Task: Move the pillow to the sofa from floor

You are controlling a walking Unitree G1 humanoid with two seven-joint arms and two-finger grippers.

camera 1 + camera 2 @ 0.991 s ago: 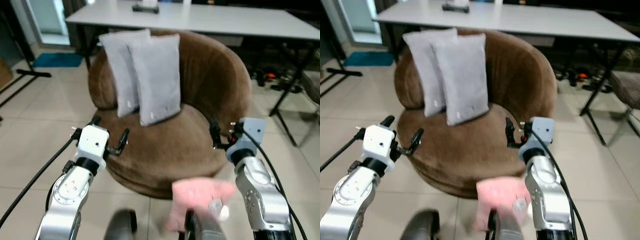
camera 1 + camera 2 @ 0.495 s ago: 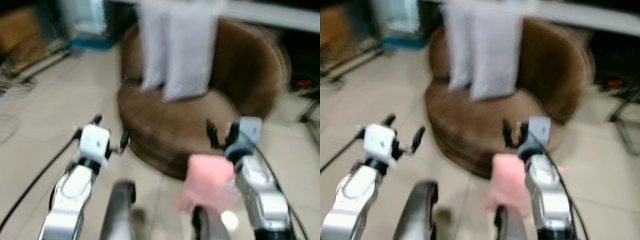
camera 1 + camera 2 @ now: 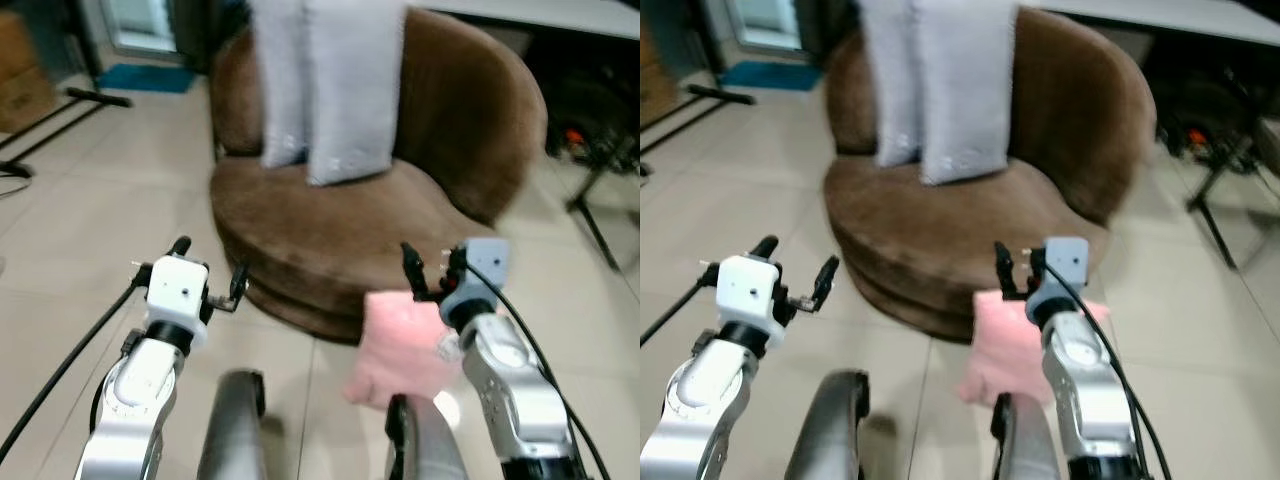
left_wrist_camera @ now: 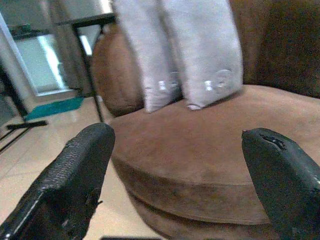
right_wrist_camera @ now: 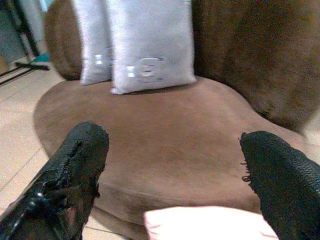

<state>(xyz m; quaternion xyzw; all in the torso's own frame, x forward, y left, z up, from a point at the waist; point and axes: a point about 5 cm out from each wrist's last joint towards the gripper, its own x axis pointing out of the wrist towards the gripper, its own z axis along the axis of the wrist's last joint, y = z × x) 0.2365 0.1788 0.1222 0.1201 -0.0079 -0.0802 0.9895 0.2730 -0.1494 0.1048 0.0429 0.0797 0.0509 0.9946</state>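
On floor before brown sofa [image 3: 400,230] I see pink pillow [image 3: 400,345]; left gripper [image 3: 208,272] and right gripper [image 3: 428,272] fingers spread, holding nothing.

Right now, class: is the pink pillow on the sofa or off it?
Off it. The pink pillow lies on the tiled floor against the front of the brown sofa, below its seat.

A pale pink pillow [image 3: 400,345] lies on the beige tiled floor [image 3: 80,220] with dark grout lines. The round brown plush sofa [image 3: 330,240] carries two light grey rectangular cushions [image 3: 330,85], each with a small silvery mark near its lower edge. A teal mat [image 3: 140,77] lies farther off. The silver arms end in white wrist blocks and black fingers [image 4: 75,175].
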